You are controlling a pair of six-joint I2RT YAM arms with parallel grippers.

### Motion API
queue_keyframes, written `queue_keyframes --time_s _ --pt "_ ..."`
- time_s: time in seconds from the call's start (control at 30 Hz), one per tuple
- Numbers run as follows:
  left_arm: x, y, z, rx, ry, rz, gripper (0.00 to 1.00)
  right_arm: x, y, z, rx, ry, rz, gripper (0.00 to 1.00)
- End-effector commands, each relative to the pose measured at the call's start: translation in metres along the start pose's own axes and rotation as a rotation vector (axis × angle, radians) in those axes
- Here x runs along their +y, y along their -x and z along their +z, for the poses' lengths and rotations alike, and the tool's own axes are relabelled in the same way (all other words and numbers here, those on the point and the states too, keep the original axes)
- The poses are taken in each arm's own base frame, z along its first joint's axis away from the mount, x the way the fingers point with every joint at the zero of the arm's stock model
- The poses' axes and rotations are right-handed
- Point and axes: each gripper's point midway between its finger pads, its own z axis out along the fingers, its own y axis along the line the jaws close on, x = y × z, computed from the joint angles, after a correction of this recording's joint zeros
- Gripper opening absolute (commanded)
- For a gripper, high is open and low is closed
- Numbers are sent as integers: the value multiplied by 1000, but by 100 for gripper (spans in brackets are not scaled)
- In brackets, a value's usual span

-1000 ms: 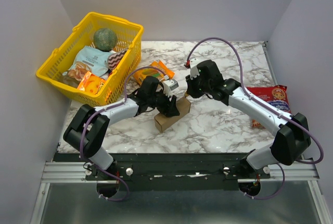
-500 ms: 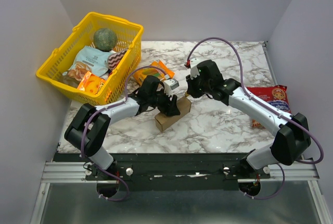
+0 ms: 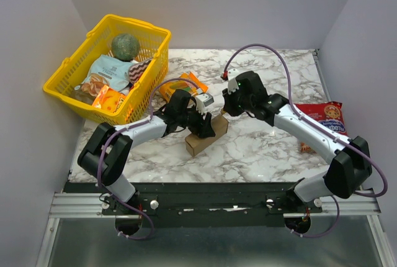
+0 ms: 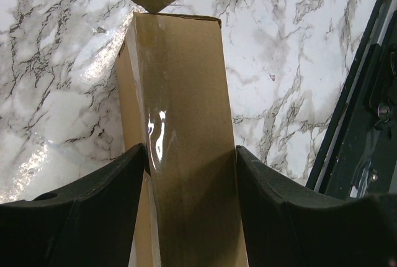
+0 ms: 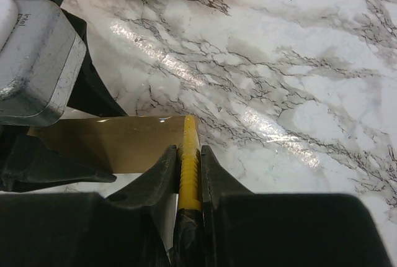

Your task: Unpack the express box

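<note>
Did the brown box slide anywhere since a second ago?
No. The express box sits at the same gap from the orange snack packet, with the left gripper clamped on it.

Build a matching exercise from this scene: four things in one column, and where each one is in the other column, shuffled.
Things
1. express box
2. yellow cutter
3. red snack bag
4. yellow basket

Places
A. at the table's right edge
B. clamped between the left gripper's fingers
C. at the table's far left corner
D. pinched in the right gripper, blade at the box's end

Pairs: 1-B, 2-D, 3-A, 4-C
</note>
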Motion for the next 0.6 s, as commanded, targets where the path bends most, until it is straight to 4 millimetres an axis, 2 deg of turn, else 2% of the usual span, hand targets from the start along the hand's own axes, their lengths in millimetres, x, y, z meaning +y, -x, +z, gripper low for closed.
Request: queue_keyframes --time_s 0.0,0.4,0.57 --pt "15 -35 4 104 60 -65 59 8 15 -10 -42 29 -14 0" --pt "15 -37 3 104 62 -63 59 7 8 -3 -22 26 -21 1" --pt "17 -38 4 105 73 -77 59 4 -6 -4 20 19 -64 0"
